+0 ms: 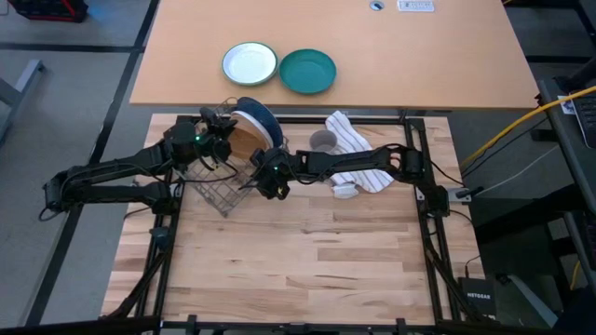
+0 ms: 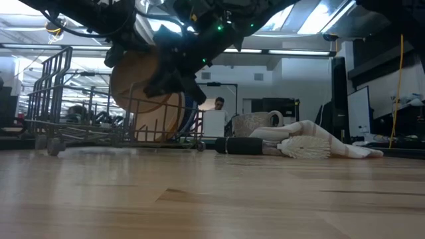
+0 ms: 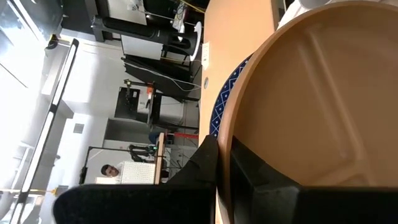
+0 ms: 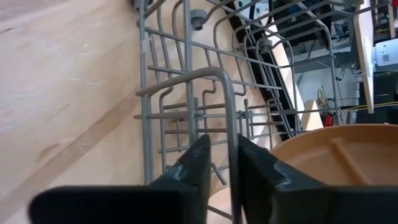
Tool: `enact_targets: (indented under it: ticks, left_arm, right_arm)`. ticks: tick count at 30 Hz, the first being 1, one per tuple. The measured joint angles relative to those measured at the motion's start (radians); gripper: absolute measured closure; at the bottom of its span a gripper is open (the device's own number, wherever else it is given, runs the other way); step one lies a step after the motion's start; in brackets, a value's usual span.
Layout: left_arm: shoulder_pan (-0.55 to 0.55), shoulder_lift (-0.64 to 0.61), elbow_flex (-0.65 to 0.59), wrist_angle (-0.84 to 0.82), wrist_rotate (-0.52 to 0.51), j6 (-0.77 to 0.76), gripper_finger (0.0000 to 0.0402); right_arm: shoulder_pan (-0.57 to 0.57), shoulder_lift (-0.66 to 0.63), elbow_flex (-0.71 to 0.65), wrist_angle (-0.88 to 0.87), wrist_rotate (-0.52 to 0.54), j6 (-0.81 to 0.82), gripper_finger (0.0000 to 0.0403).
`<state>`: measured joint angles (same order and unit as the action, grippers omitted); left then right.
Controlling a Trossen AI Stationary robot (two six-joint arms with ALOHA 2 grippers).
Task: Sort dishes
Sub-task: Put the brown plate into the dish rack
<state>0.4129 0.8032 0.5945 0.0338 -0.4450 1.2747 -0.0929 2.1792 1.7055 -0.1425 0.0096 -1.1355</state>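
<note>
On the wooden bench (image 1: 307, 251), the right gripper (image 4: 219, 163) pinches the wire rack (image 1: 219, 186) rim with narrow fingers. Beyond, the left gripper (image 3: 222, 163) clamps the wooden plate (image 1: 244, 138) upright over the rack, near the blue plate (image 1: 264, 117). Tugging the rack could jam it.

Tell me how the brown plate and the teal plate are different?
The brown wooden plate is held on edge over the wire rack; the teal plate lies flat on the far table. The left gripper is clamped on the brown plate's rim; nothing touches the teal plate. The brown plate has moulded compartments; the teal plate looks plain. Both are round.
</note>
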Motion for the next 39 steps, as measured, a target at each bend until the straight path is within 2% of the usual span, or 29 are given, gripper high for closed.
enact_targets:
  ticks: [5,8,17,21,24,31,35,39]
  left_arm:
    - [0.000,0.000,0.000,0.003,0.000,0.016,0.0400]
    - [0.000,0.000,0.000,0.003,0.000,0.021,0.0400]
    - [0.000,0.000,0.000,0.008,0.027,0.066,0.0400]
    - [0.000,0.000,0.000,0.009,0.111,0.083,0.0400]
    - [0.000,0.000,0.000,0.010,0.136,0.087,0.0400]
    - [0.001,0.000,0.000,0.012,0.221,0.063,0.0400]
    - [0.000,0.000,0.000,0.012,0.259,0.061,0.0400]
    - [0.000,0.000,0.000,0.013,0.284,0.069,0.0400]
  right_arm:
    - [0.000,-0.002,0.001,-0.005,0.024,-0.005,0.0380]
    - [0.001,-0.004,0.002,-0.029,0.024,-0.033,0.0392]
    - [0.002,-0.011,0.001,-0.125,0.025,-0.050,0.0367]
    - [0.001,-0.029,-0.002,-0.195,0.025,-0.067,0.0381]
    - [0.002,-0.050,-0.005,-0.269,0.021,-0.075,0.0395]
    - [0.009,-0.080,-0.006,-0.348,-0.090,-0.077,0.0392]
    - [0.024,-0.080,-0.006,-0.348,-0.076,-0.101,0.0390]
    - [0.055,-0.087,-0.007,-0.337,-0.020,-0.141,0.0389]
